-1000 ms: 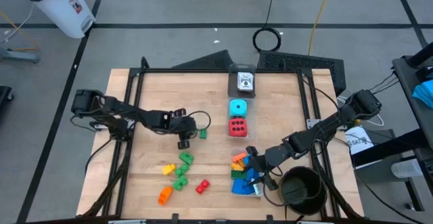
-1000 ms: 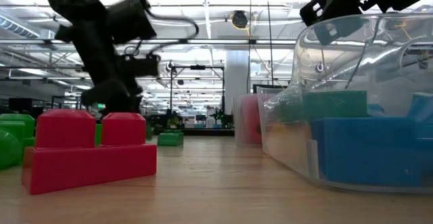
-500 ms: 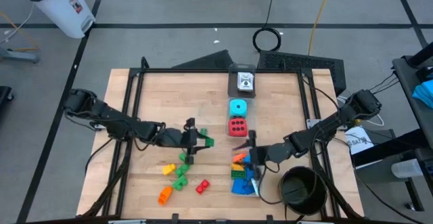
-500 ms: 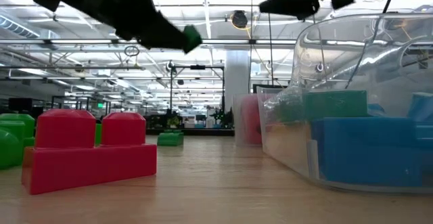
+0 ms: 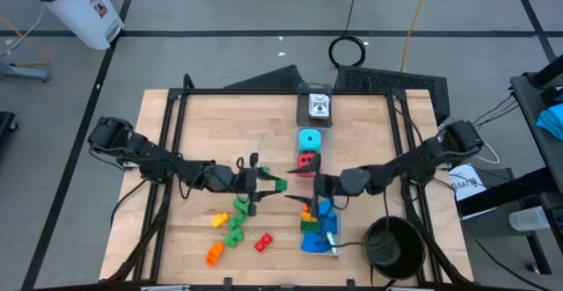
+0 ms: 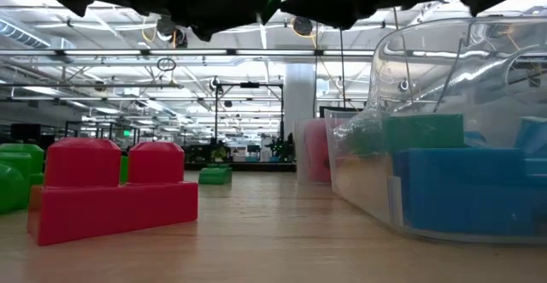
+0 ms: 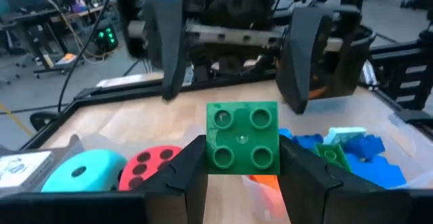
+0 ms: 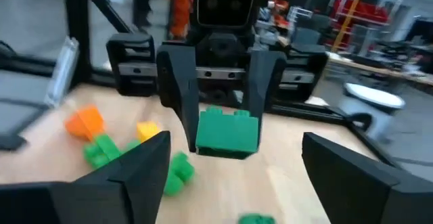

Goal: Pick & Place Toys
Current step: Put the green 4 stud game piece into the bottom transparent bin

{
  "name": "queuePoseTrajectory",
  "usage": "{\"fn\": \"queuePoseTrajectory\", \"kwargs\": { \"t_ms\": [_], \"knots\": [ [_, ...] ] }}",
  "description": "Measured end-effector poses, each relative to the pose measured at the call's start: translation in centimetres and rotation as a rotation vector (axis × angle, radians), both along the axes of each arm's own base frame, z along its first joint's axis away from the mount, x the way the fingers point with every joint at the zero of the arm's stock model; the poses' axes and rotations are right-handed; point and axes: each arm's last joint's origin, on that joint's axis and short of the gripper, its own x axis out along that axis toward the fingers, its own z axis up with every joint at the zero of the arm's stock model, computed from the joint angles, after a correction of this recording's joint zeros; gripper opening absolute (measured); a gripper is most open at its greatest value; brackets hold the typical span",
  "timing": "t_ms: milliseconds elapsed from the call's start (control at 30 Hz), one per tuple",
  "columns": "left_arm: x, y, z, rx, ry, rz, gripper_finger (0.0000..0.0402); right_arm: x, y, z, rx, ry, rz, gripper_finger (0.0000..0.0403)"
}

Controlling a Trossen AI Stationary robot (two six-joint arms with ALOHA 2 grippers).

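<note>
While the high view shows only a speck, left gripper (image 5: 268, 184) clenched on green brick (image 7: 243, 137) mid-table above the wood, right gripper (image 5: 305, 185) facing it, fingers (image 8: 128, 176) spread wide.

Dice (image 5: 308, 149) behind the box (image 5: 320, 229) — loose bricks (image 5: 236, 227) to its left.

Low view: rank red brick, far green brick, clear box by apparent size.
1. Clear box: largest, fills the right side.
2. Red brick: next.
3. Far green brick: smallest.

Box and red brick sit close to the camera and the green one far back, so this order says little about true size.
</note>
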Motion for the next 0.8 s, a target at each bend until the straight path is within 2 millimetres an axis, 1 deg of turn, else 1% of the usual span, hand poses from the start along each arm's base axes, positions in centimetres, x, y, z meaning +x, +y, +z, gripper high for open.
{"fn": "queuePoseTrajectory", "kwargs": {
  "t_ms": [100, 200, 433, 633, 800],
  "knots": [
    [0.0, -0.1, 0.1, -0.002, -0.009, -0.021, 0.0145, 0.6, -0.6, -0.2, 0.068, -0.042, 0.054, 0.0300],
    [0.0, -0.1, 0.2, -0.003, -0.017, -0.033, 0.0145, 1.0, -1.0, -0.6, 0.097, -0.047, 0.079, 0.0282],
    [0.0, -0.3, 0.2, -0.008, -0.021, -0.037, 0.0145, 1.5, -1.2, -1.3, 0.108, -0.063, 0.075, 0.0229],
    [0.0, -0.3, 0.3, -0.016, -0.023, -0.036, 0.0146, 1.8, -1.0, -1.6, 0.113, -0.082, 0.121, 0.0183],
    [0.0, -0.3, 0.2, -0.013, -0.019, -0.027, 0.0151, 1.9, -1.1, -1.8, 0.112, -0.082, 0.116, 0.0131]
  ]
}}
